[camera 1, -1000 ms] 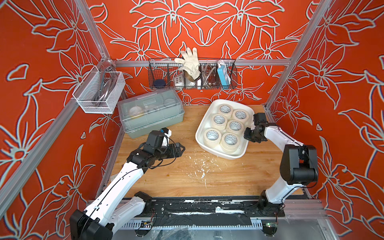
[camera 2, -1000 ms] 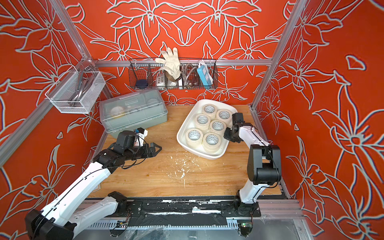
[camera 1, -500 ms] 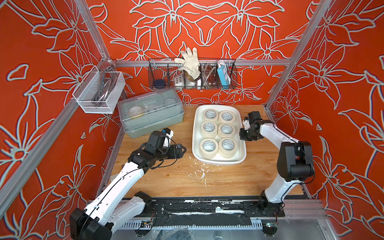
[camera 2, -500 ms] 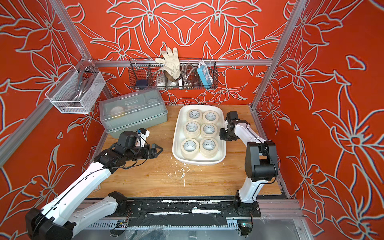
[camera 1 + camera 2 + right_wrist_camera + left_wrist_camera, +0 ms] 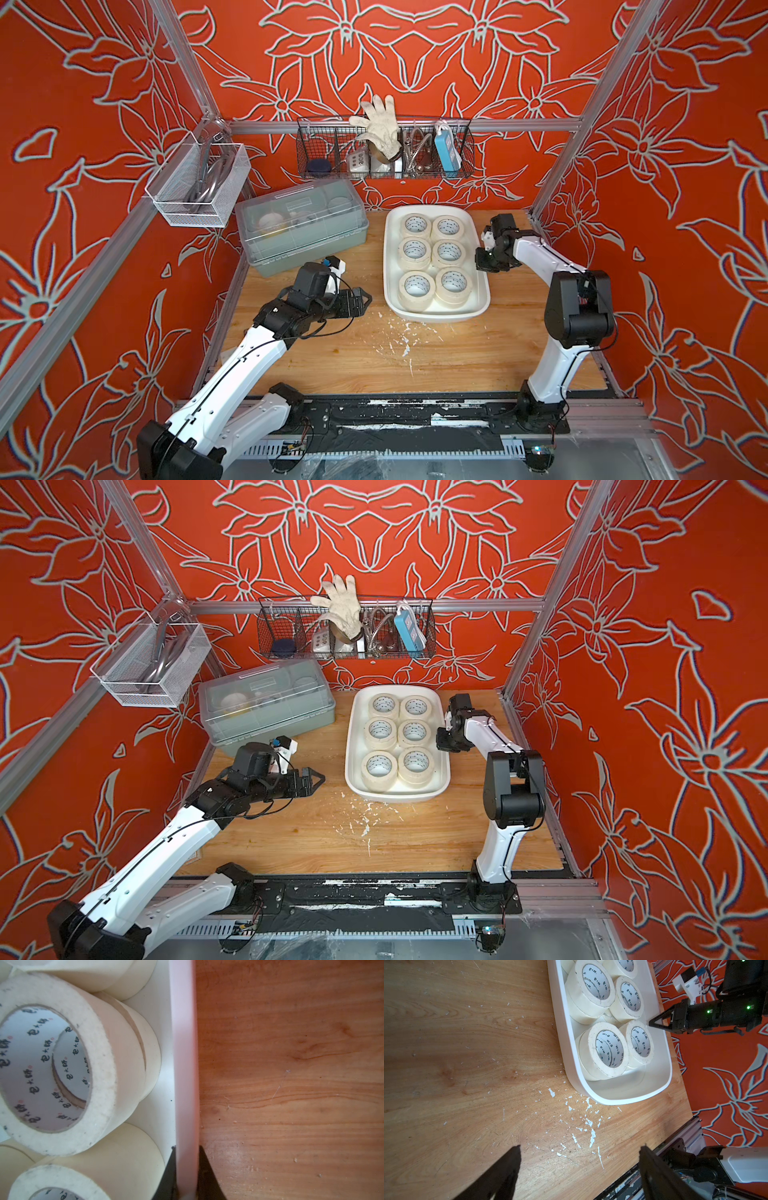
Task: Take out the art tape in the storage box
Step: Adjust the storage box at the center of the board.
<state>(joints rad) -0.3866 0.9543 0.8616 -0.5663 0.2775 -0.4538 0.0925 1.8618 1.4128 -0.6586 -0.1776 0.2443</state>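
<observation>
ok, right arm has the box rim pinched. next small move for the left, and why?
Probably swing the left end effector over the nearest roll of art tape and lower onto it. Its jaws stand open above the table beside the storage box, the right end effector is shut on the box rim, which should steady it, and every visible roll sits inside.

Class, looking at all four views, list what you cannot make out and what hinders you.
Tape count: top views show six upper rolls; those beneath are mostly covered.
Grey box contents: blurred by its translucent lid in both top views.
Black basket items: partly behind mesh and glove, top views.
Storage box: cut off by the edge in both wrist views.
</observation>
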